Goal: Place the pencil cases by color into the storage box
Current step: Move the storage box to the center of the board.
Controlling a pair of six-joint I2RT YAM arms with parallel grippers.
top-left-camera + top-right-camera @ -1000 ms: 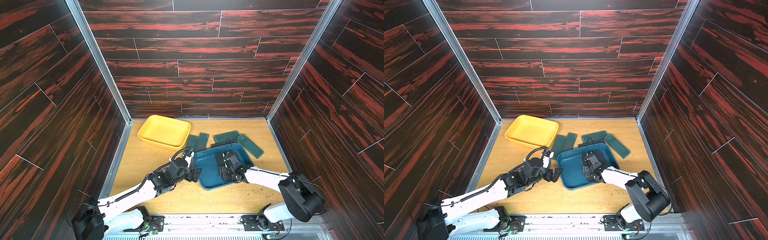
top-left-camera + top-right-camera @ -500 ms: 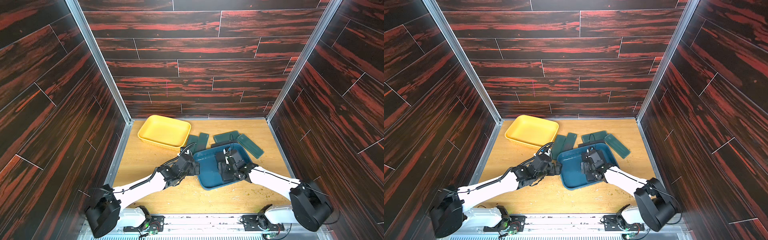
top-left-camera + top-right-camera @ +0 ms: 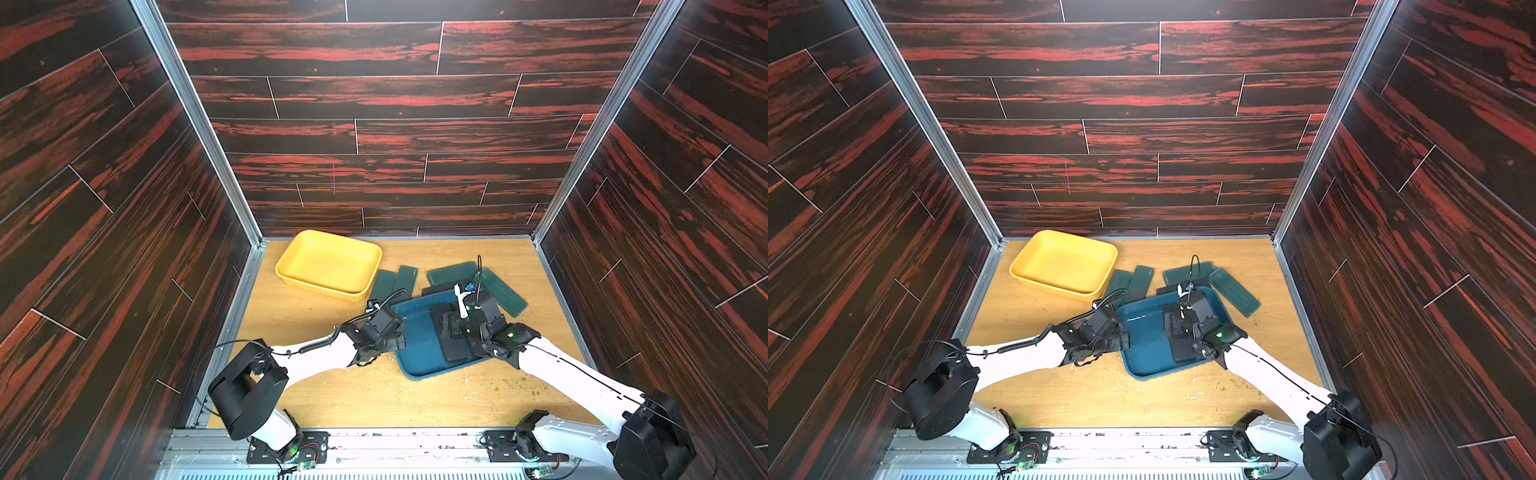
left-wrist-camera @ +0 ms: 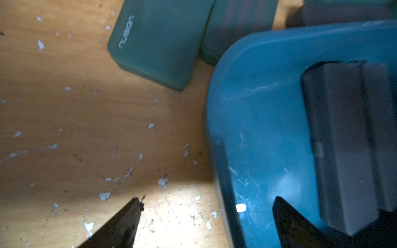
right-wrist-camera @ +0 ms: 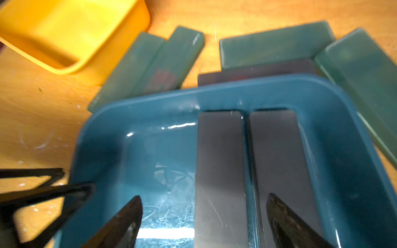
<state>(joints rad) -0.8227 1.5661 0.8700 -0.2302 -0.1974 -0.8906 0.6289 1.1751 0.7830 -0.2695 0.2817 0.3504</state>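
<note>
I log the scene as follows.

Table [image 3: 316, 399]: light wood, scuffed, flecked with white chips.

Yellow tray [image 3: 328, 266]: far left of the table, near the back wall; I see nothing in it.

Blue tray [image 3: 419, 340]: centre of the table, between my two arms. In the right wrist view its wall [image 5: 163, 101] curves round two black cases.

Black cases, in tray: two, lying flat and side by side lengthwise, one [image 5: 219, 163] beside the other [image 5: 277, 154], with a thin gap between them. In a top view they show as dark slabs [image 3: 451, 349] partly under my right wrist.

Black case, outside tray [image 5: 255, 72]: on the table against the tray's far rim, mostly hidden by it.

Green cases, pair [image 3: 392, 282]: two side by side between the yellow tray and the blue tray; in the right wrist view they are touching [image 5: 150, 66].

Green cases, far side: one [image 3: 451, 272] behind the blue tray, one [image 3: 500, 291] angled off its far right corner.

Left gripper [image 4: 206, 206]: jaws wide, straddling the blue tray's near left rim, one finger over the table, one inside the tray. It holds nothing.

Right gripper [image 5: 204, 206]: jaws wide above the tray floor and the nearer black case, clasping nothing.
</note>
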